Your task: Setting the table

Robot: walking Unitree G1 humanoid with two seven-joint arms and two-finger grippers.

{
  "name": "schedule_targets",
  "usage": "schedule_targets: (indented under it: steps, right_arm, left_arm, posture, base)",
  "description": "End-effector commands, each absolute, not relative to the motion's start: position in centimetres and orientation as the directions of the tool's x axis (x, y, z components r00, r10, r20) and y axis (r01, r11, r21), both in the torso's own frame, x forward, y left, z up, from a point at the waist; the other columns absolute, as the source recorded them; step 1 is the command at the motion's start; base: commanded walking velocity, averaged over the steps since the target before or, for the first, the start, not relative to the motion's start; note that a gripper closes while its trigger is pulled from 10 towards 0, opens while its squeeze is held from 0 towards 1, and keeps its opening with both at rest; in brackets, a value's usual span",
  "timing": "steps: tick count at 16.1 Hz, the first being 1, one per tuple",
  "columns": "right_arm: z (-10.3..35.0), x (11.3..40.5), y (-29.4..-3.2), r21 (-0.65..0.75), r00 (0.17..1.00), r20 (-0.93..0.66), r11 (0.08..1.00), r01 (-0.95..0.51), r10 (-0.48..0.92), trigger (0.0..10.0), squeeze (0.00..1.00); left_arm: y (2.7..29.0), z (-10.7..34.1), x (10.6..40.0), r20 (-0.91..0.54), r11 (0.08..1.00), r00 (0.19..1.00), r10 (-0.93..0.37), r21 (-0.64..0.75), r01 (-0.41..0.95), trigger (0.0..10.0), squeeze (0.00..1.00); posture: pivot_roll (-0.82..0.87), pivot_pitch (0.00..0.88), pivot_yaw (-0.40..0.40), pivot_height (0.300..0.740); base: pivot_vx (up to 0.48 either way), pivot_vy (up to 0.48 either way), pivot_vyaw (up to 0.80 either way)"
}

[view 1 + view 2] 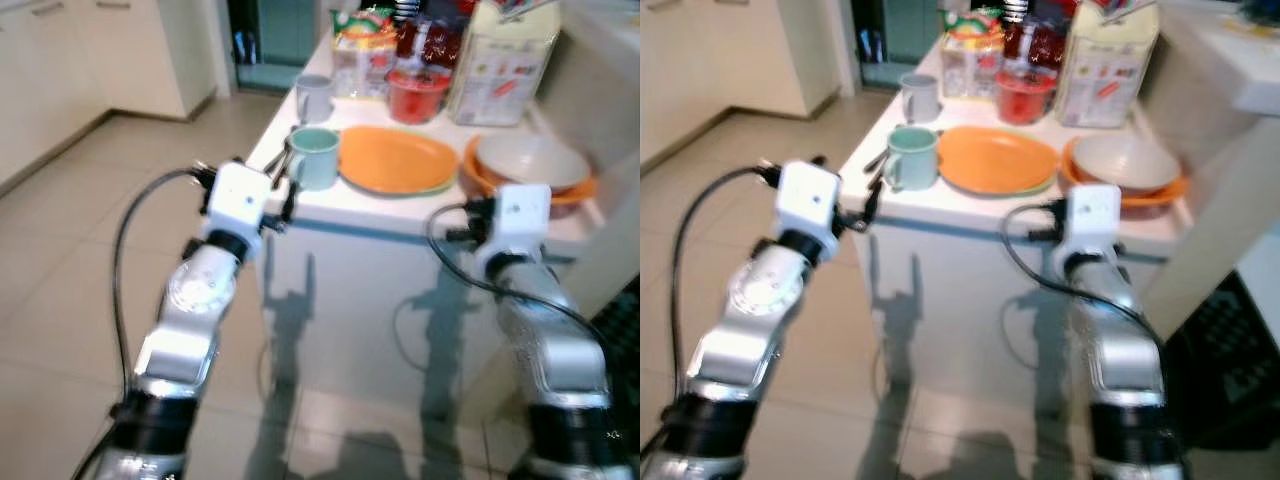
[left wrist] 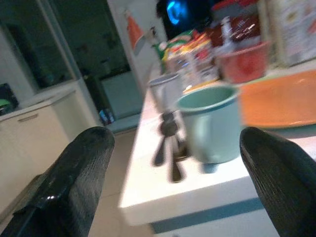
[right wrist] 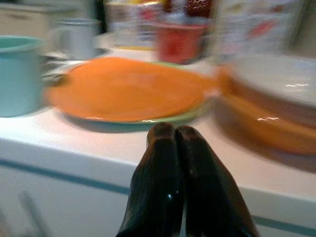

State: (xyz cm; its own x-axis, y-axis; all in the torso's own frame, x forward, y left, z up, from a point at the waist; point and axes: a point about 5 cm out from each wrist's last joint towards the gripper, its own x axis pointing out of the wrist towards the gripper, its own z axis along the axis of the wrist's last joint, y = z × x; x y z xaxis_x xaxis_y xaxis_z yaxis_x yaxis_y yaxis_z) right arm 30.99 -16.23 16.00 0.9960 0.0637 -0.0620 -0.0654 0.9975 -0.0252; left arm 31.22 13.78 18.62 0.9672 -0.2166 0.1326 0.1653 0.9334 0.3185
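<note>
Our left gripper (image 2: 173, 197) is spread wide and holds nothing; its two black fingers (image 2: 64, 187) hang short of the corner of the white table (image 1: 330, 215). Straight ahead of it, just past the table edge, lies dark cutlery (image 2: 168, 148), and touching distance to the right of that stands the teal mug (image 2: 212, 121). Further off in line with the mug we see a grey mug (image 1: 313, 97).

Our right gripper (image 3: 175, 136) is closed tight, fingertips pressed together with nothing between them, and it sits just before the table's front edge. Directly beyond it lies the orange plate (image 3: 128, 89), which rests on a green plate. To its right side, close by, a pale bowl (image 1: 1125, 160) sits in an orange bowl (image 1: 1170, 190). Beyond the plate stands a red tub (image 1: 415, 95), and farthest away a white carton (image 1: 500, 65) and blurred jars and packets (image 1: 365, 45)
</note>
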Motion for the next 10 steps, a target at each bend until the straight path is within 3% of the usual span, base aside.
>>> schedule_targets:
  steps: [1,5,8,10]
  right_arm:
    - [16.3,30.8,-17.1,-0.027,0.997,-0.056,0.999,-0.047,0.045,10.0,0.0]
    - [16.9,30.6,-16.8,-0.038,0.995,-0.009,0.994,-0.104,0.104,10.0,0.0]
    - [17.8,29.8,-16.1,-0.059,0.965,0.05,0.966,-0.253,0.256,10.0,0.0]
    - [18.3,29.1,-15.9,-0.062,0.938,0.074,0.941,-0.333,0.337,10.0,0.0]
  left_arm:
    - [13.3,19.2,31.2,0.149,0.934,0.962,-0.229,0.312,0.174,10.0,0.0]
    - [13.4,19.1,31.1,0.151,0.934,0.965,-0.213,0.323,0.155,10.0,0.0]
    - [14.2,20.1,31.0,0.207,0.953,0.963,-0.173,0.282,0.111,10.0,0.0]
    - [14.3,21.8,30.0,0.312,0.963,0.925,-0.218,0.223,0.152,10.0,0.0]
  posture:
    - [0.0,0.0,-0.019,0.74]
    - [0.0,0.0,-0.023,0.74]
    - [0.0,0.0,-0.029,0.74]
    - [-0.01,0.0,-0.034,0.74]
  base:
    - [0.375,0.0,-0.77]
    - [0.368,0.0,0.0]
    - [0.0,0.0,0.0]
    - [0.0,0.0,0.0]
